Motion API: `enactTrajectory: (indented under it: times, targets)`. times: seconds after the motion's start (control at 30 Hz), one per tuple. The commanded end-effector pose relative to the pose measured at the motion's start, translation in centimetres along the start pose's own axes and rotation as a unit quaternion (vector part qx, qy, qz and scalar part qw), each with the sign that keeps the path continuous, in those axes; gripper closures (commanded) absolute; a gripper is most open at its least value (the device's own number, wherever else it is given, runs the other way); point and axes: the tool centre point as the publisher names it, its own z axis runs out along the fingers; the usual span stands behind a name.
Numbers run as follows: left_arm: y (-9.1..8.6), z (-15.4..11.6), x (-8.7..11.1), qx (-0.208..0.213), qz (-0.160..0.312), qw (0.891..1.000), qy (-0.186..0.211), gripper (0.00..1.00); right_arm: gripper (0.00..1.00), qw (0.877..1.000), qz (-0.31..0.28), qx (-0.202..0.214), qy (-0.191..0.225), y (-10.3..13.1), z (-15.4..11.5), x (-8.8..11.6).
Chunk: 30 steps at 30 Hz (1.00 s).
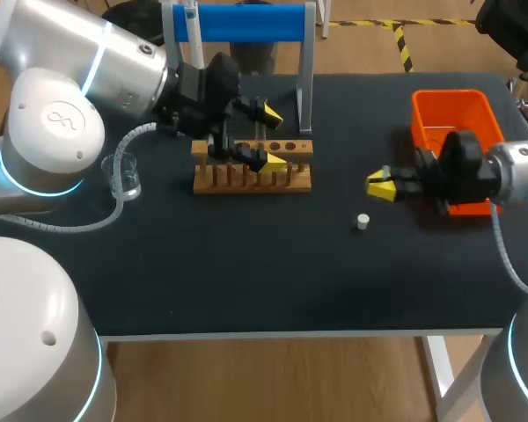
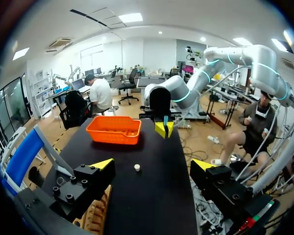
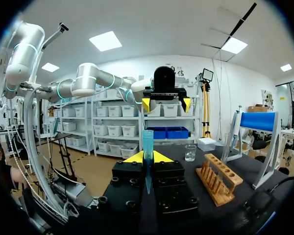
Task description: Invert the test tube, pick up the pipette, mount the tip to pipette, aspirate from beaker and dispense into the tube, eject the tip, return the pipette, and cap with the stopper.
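Currently my right gripper (image 1: 380, 185) clamps the pipette tip (image 3: 147, 142), so mounting it is in hand. My left gripper (image 1: 274, 139) gapes wide at the wooden rack (image 1: 246, 185), where the tube already stands.

Left arm (image 1: 79, 53) and right arm (image 1: 524, 171) are showing glossy white shells, cyan rings glowing at joints. Left pincer (image 1: 273, 138) and right pincer (image 1: 380, 186): black, screw-studded, yellow-tipped; grey corrugated cables (image 1: 134, 132) are trailing.
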Motion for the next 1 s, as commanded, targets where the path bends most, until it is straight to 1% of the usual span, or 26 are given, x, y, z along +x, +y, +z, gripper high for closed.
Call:
enactTrajectory:
  times: [0.03, 0.2, 0.33, 0.53, 1.0]
  targets:
    - [0.0, -0.1, 0.0, -0.001, 0.0, 1.0, 0.001, 0.0, 1.0, 1.0, 0.003, 0.003, -0.003, -0.5, -1.3, 0.5]
    - [0.0, -0.1, 0.0, -0.001, 0.0, 1.0, 0.001, 0.0, 1.0, 1.0, 0.006, 0.007, -0.003, -1.0, -2.1, 0.7]
    - [0.0, -0.1, 0.0, -0.001, 0.0, 1.0, 0.001, 0.0, 1.0, 1.0, 0.008, 0.002, -0.005, -1.2, -2.5, 0.8]
    - [0.0, -0.1, 0.0, -0.001, 0.0, 1.0, 0.001, 0.0, 1.0, 1.0, 0.011, -0.002, -0.008, -1.4, -2.6, 0.8]
    - [0.0, -0.1, 0.0, -0.001, 0.0, 1.0, 0.001, 0.0, 1.0, 1.0, 0.015, 0.002, -0.01, -1.5, -2.7, 0.9]
